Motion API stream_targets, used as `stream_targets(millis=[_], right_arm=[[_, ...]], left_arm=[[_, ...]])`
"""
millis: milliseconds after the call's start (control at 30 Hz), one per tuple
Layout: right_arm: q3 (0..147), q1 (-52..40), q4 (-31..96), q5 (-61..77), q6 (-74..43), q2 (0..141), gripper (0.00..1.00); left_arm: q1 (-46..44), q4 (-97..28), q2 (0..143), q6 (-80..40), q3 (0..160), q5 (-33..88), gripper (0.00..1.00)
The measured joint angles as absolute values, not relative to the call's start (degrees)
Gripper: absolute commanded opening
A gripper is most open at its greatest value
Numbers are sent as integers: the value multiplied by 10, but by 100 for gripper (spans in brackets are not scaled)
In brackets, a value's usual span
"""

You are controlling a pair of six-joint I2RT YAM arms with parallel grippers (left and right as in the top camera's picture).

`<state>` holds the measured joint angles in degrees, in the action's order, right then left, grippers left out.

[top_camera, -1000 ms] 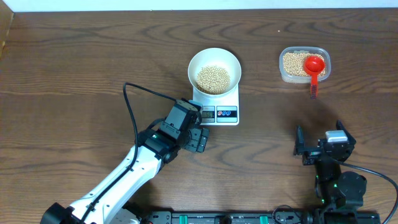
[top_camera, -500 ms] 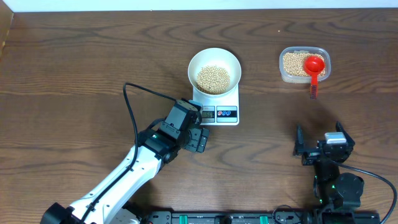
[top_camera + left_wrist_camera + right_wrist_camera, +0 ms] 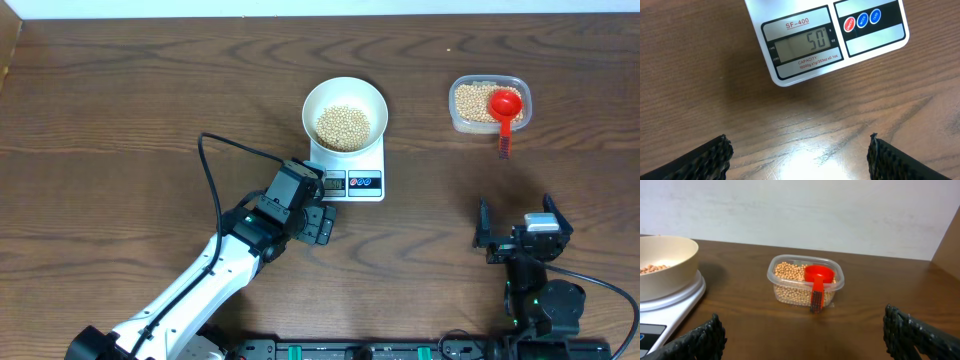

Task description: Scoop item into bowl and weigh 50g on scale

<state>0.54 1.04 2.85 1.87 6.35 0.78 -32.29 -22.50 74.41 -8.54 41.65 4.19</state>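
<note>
The work surface is a dark wood-grain table (image 3: 120,100); a pale wall closes off its far edge.

Nearest the robot, the right gripper (image 3: 515,228) is held level, well above the table's right side. Its fingers are spread wide and hold nothing. The left gripper (image 3: 318,222) sits just in front of the scale (image 3: 348,183), near its left corner. Its fingers are also spread wide and empty, and its wrist camera looks straight down at the display (image 3: 802,45).

The display reads 50. The bowl (image 3: 345,90) stands on the scale platform behind the display. The beans (image 3: 343,126) form a shallow heap in its middle. Farther back and well to the right, a clear tub (image 3: 452,120) holds the remaining beans. A red scoop (image 3: 506,105) rests in the tub, with its handle over the near rim.

Step in hand, as judged: reading check. The target weight appears to be met, so scooping looks complete.

Next move, as judged: no further transfer is needed. Any withdrawal of the left arm must keep clear of the scale and bowl, since a touch would upset the reading.

Count:
- Grippers: two.
- Scale: one, with three round buttons (image 3: 862,19), one red and two blue.
- Bowl: one.
- Tub: one.
- Scoop: one.
- Beans: two lots, too many to count.
</note>
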Motion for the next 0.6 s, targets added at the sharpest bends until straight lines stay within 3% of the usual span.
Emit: stream_targets(millis=[600], right_arm=[[5,10,41,19,63,7,99]], left_arm=[[-323,-225,744,-85,416,42,89]])
